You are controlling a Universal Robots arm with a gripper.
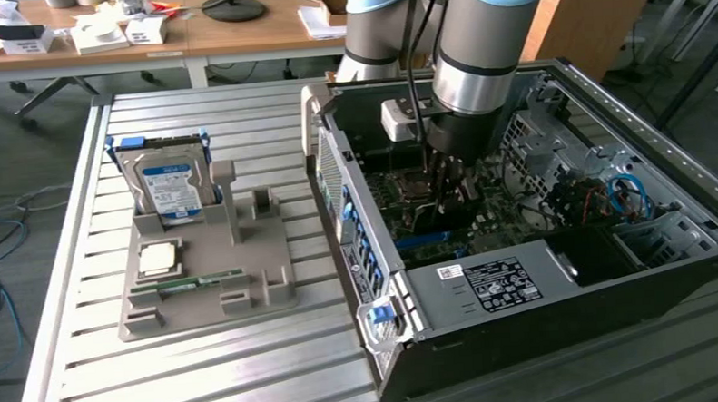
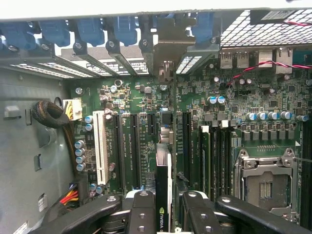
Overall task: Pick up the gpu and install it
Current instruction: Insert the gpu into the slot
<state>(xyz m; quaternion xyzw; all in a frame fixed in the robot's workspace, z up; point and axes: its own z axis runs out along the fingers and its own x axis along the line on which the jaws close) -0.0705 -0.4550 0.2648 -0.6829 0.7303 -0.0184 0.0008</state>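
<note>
In the wrist view the gpu [image 2: 164, 187] is seen edge-on, a thin dark card with a green logo on its near end. Its silver end bracket [image 2: 165, 53] reaches the rear slot openings of the computer case [image 1: 374, 255]. My gripper [image 2: 164, 217] is shut on the card, one black finger on each side. The card stands upright over the green motherboard [image 2: 131, 97], in line with the black expansion slots [image 2: 119, 146]; I cannot tell whether it sits in a slot. In the exterior view the gripper [image 1: 445, 184] is lowered inside the open case.
A grey parts holder [image 1: 266, 291] lies on the slatted metal table at the exterior view's left, carrying a blue-labelled hard drive [image 1: 170, 186], a processor [image 1: 158, 257] and a memory stick [image 1: 193, 284]. Inside the case are a power supply [image 1: 496, 286], cables [image 2: 51, 114] and a processor socket [image 2: 265, 180].
</note>
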